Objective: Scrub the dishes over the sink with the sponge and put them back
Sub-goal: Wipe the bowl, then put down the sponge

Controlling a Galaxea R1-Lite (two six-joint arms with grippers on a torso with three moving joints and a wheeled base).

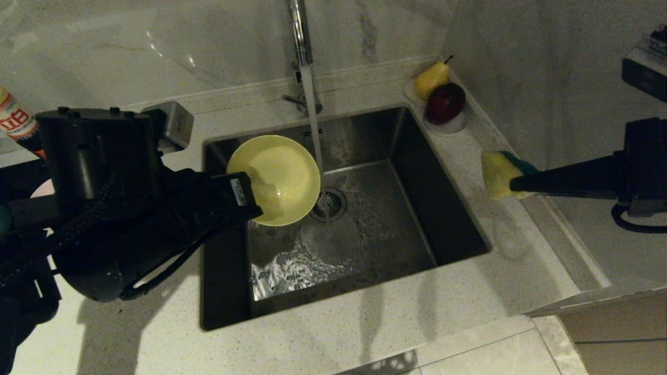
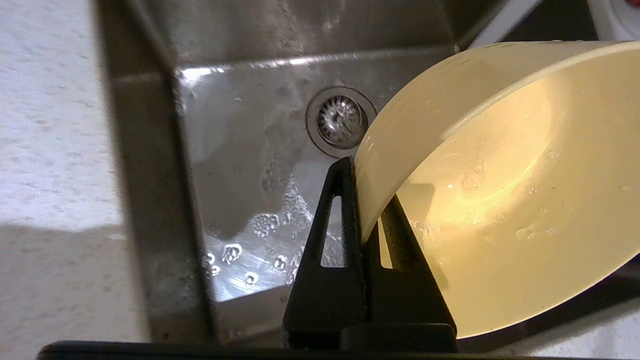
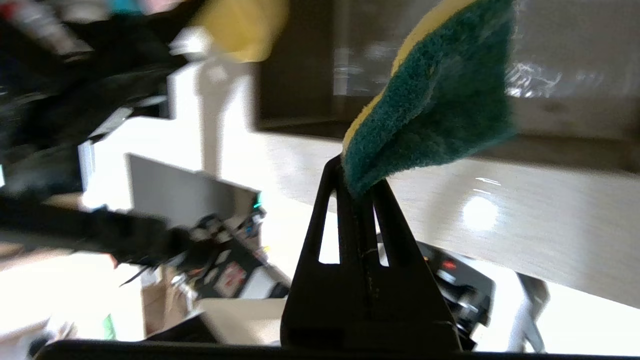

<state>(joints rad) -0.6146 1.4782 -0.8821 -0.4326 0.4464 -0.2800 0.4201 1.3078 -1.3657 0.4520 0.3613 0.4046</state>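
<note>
The left hand [image 1: 252,205] is clamped on the rim of the yellow bowl [image 1: 279,177], one finger inside the wall and one outside, as the left wrist view shows plainly. It grips the bowl at about seven o'clock on its rim and holds it tilted, the hollow turned up and toward the robot, over the left part of the sink [image 1: 448,219]. That tilt seems meant to let water run off into the basin, not onto the bench [image 1: 365,333]. Just beside the bowl, at its three o'clock, a stream falls from the tap [image 1: 299,36] to the drain strainer [image 1: 328,204]; the stream passes close by the rim without clearly striking it. The right hand [image 1: 513,185] is well apart, out over the bench at three o'clock of the sink, and is closed on one corner of the sponge [image 1: 497,174]. The pad droops from that pinch, yellow face toward the bowl and green face away, probably so the free flap can wipe. At one o'clock of the sink, a pear [image 1: 431,79] and a dark red fruit [image 1: 445,102] sit on small saucers. The scrub itself looks already done on this bowl.
</note>
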